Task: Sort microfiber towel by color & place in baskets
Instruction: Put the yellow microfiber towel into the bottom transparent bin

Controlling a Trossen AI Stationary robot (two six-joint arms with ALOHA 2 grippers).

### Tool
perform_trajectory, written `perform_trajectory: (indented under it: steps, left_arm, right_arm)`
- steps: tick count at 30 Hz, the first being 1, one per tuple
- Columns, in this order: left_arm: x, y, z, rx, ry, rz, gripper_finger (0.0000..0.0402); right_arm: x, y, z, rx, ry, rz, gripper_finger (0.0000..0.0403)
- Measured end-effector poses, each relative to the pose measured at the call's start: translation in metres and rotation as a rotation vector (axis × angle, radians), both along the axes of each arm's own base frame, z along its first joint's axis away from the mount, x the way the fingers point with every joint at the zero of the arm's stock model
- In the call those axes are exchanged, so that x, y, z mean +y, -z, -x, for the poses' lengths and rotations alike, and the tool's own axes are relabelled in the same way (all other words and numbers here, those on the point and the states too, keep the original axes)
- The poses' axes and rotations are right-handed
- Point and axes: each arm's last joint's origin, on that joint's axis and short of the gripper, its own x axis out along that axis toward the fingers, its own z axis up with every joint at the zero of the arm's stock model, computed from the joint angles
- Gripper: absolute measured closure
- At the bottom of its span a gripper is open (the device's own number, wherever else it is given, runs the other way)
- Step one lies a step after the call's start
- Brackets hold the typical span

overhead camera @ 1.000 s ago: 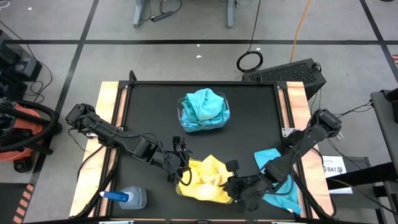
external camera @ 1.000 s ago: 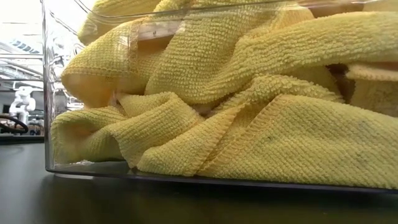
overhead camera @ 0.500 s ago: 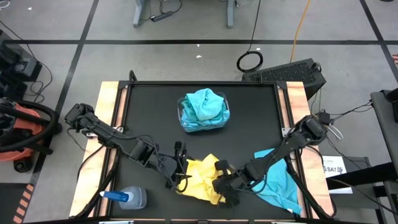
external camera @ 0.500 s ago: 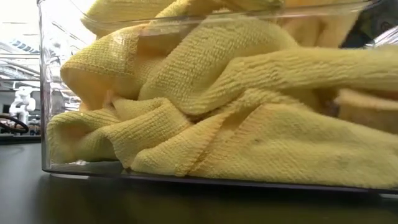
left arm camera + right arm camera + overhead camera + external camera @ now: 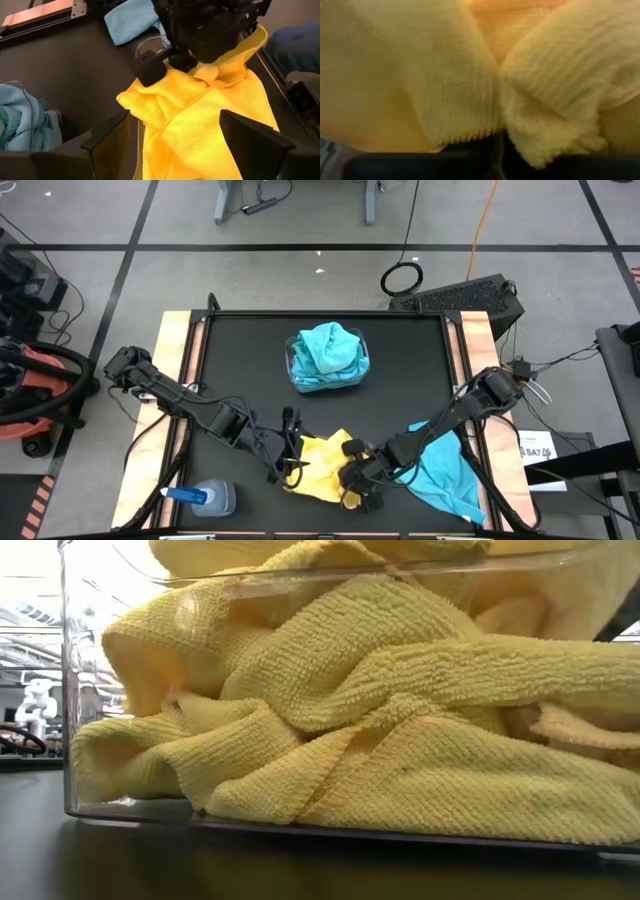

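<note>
Bright yellow microfiber towels (image 5: 318,463) fill the clear near basket (image 5: 68,690); they crowd against its wall in the low view. Turquoise towels (image 5: 328,355) fill the far basket (image 5: 291,372). One loose turquoise towel (image 5: 447,472) lies flat on the table at the near right. My right gripper (image 5: 352,480) is sunk in the yellow pile, starting to open on yellow cloth. My left gripper (image 5: 287,452) stands open at the pile's left edge, its fingers (image 5: 107,135) short of the cloth. My right gripper holds a fold of yellow towel (image 5: 495,127) where two bunched folds meet at its fingers. It slants down into the pile from the table's right side. The pile hides which edge or how many layers it has. The held cloth rests on the other yellow towels in the basket.
A clear spray bottle with a blue cap (image 5: 203,498) lies at the near left corner. The right arm crosses over the loose turquoise towel. Bare black table (image 5: 240,370) lies between the two baskets and along the left side.
My right gripper has gone down into the near basket, tipping steeper, with yellow cloth. The yellow pile has been pushed together and now sits more compactly. More of the loose turquoise towel shows behind the arm.
</note>
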Motion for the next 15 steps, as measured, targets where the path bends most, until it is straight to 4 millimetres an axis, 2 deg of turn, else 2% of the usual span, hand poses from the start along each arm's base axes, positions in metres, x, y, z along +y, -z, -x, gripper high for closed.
perform_trajectory:
  steps: [6,11,15]
  left_arm:
    - [0.000,0.000,0.000,0.001,0.000,0.000,0.0091]
    - [0.000,0.000,0.000,0.001,0.000,0.000,0.0091]
    - [0.001,0.000,-0.001,0.001,-0.002,-0.001,0.0091]
  right_arm:
    - [-0.003,-0.022,0.007,-0.033,-0.009,-0.021,0.0253]
    - [-0.002,-0.055,0.020,-0.116,-0.032,-0.065,0.0175]
    - [-0.001,-0.082,0.035,-0.177,-0.053,-0.103,0.0135]
